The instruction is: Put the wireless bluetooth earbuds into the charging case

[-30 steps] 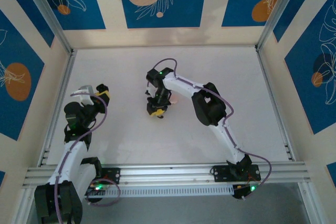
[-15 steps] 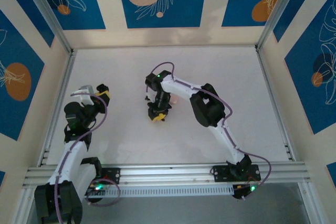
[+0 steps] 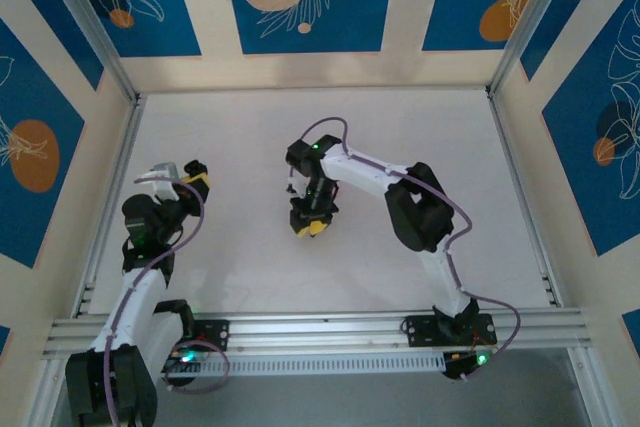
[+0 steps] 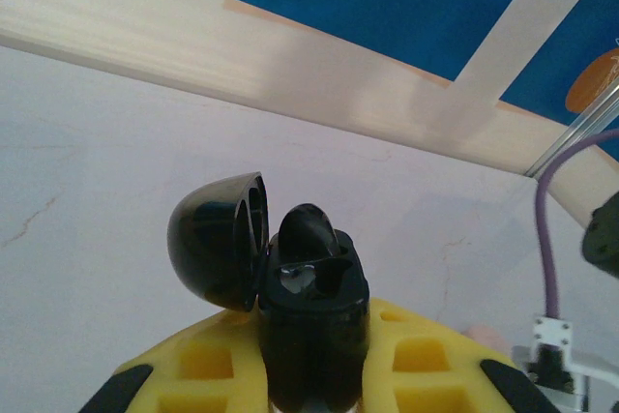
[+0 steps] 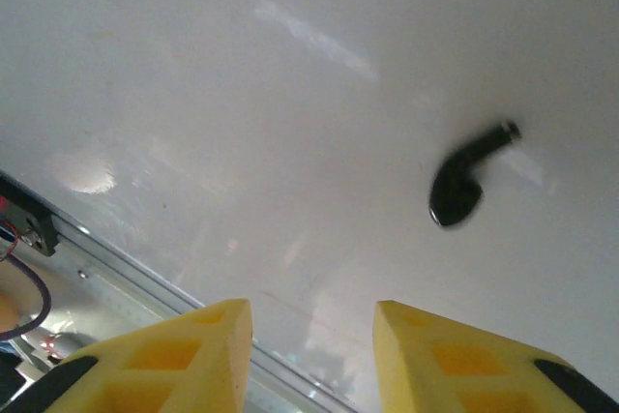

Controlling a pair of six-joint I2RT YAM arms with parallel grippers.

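over the last second the right arm swings its elbow out to the right, and the right claw (image 3: 312, 224) slides a little to the right and toward the near edge of the smooth white bench (image 3: 230, 247), while the left arm does not move at all. in the right wrist view the right claw (image 5: 309, 321) now hangs over bare bench with its yellow fingers (image 5: 208, 345) apart and nothing between them. the loose black stemmed plastic earbud (image 5: 458, 186) lies on the bench beyond the fingers and off to their right, well outside the gap. i judge this to be a re-aim rather than a grasp: the pick-up is not yet made, and the claw needs to centre over the bud before it closes. the bud's long axis runs diagonally in that view, with the thin stem tip pointing up and right and the fat rounded head down and left. it lies flat on its side. the left claw (image 4: 309, 365), seen at the left of the bench in the top view (image 3: 192, 177), is clamped on the round black plastic charging case (image 4: 311, 321). the case is held upright with its domed black lid (image 4: 218, 239) hinged open to the left. a seated black earbud (image 4: 309, 229) already stands in the case, so by my reading half the job is done.
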